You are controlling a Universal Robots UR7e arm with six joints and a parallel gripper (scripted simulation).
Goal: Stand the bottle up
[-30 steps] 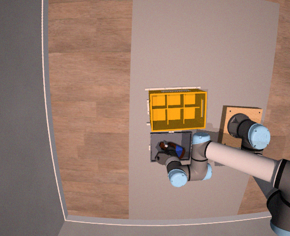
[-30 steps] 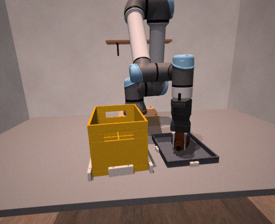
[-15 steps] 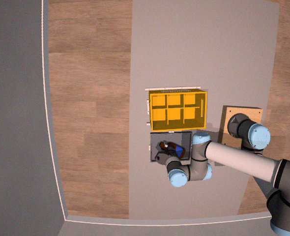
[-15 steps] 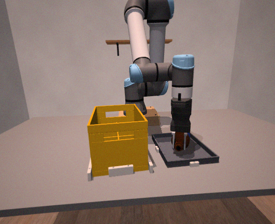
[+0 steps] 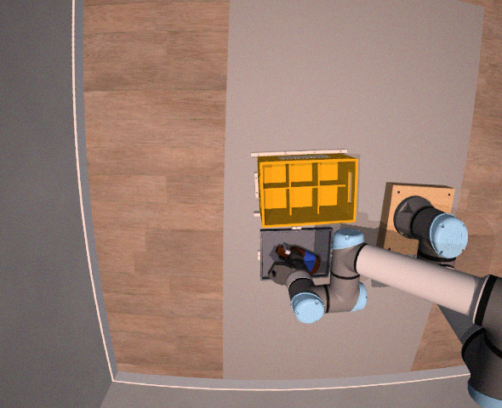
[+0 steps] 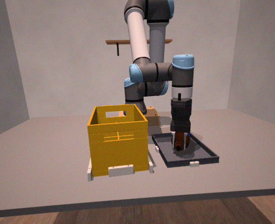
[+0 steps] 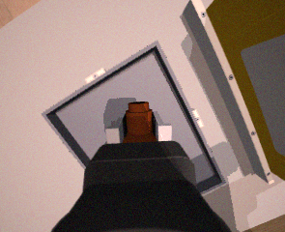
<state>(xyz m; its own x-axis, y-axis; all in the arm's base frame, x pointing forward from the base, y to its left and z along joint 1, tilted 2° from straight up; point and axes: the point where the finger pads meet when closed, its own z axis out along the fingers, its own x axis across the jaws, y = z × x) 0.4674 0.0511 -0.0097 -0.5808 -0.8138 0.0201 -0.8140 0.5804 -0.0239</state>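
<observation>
Gripper (image 6: 179, 142) clamped across bottle (image 6: 178, 141), which lies flat in tray (image 6: 205, 154). Long axis horizontal, neck toward tray's outer end; probably barely lifted, contact unclear.

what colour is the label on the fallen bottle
Blue, a band around the brown bottle lying in the tray; the label shows best in the top view.
</observation>
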